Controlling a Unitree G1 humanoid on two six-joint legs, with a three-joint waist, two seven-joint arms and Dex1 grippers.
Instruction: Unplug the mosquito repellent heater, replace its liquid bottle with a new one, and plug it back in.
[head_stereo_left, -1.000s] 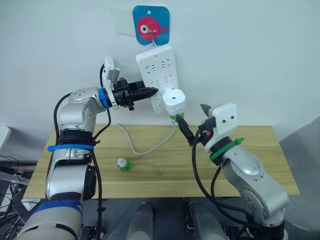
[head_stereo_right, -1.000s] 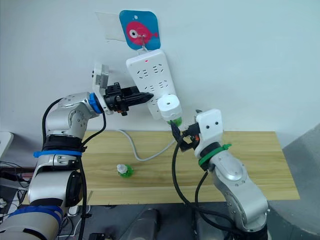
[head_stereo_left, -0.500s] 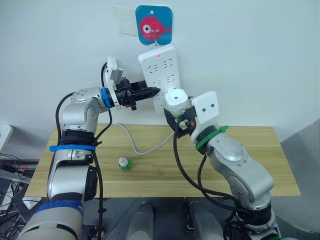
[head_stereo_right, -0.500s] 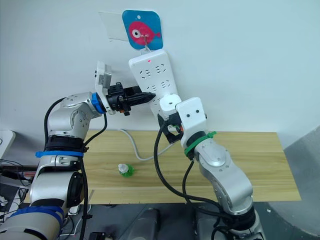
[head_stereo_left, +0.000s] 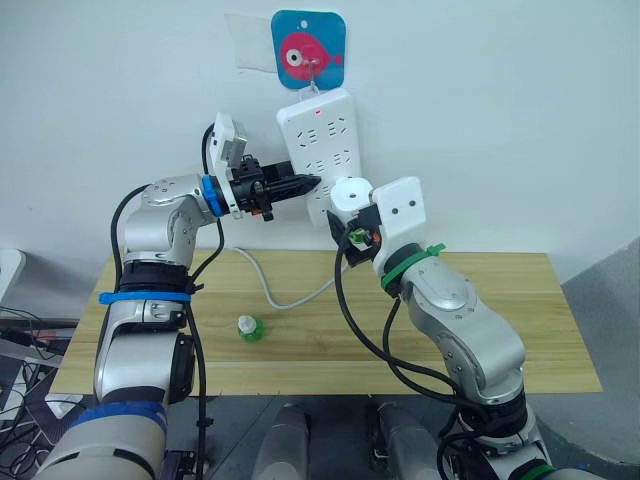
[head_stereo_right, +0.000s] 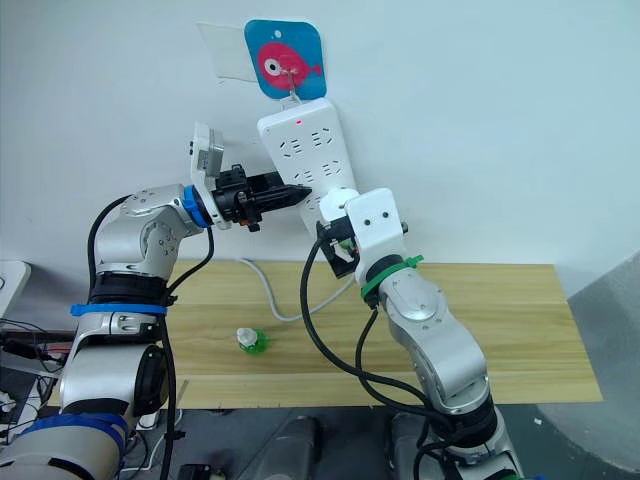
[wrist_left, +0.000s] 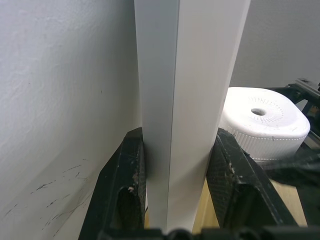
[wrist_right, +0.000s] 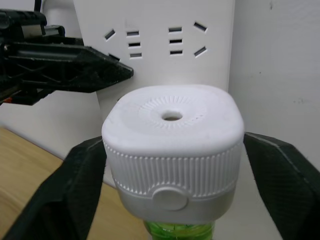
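The mosquito repellent heater (wrist_right: 172, 145) is a white rounded unit with a vent hole, and a green liquid bottle (wrist_right: 180, 231) sits under it. My right gripper (wrist_right: 172, 150) is open around it, one black finger on each side. The heater (head_stereo_left: 350, 193) sits against the lower end of the white power strip (head_stereo_left: 320, 140) on the wall; its prongs are hidden. My left gripper (wrist_left: 177, 150) is shut on the strip's edge, clamping it from the left (head_stereo_left: 303, 183). A second small green bottle (head_stereo_left: 247, 327) with a white cap lies on the table.
The strip hangs from a hook on a blue and pink fish sticker (head_stereo_left: 308, 50). Its white cable (head_stereo_left: 268, 285) loops down onto the wooden table (head_stereo_left: 500, 290). The wall stands directly behind the strip.
My right arm has swung to the left, bringing its gripper around the heater. The left gripper has kept its hold on the strip.
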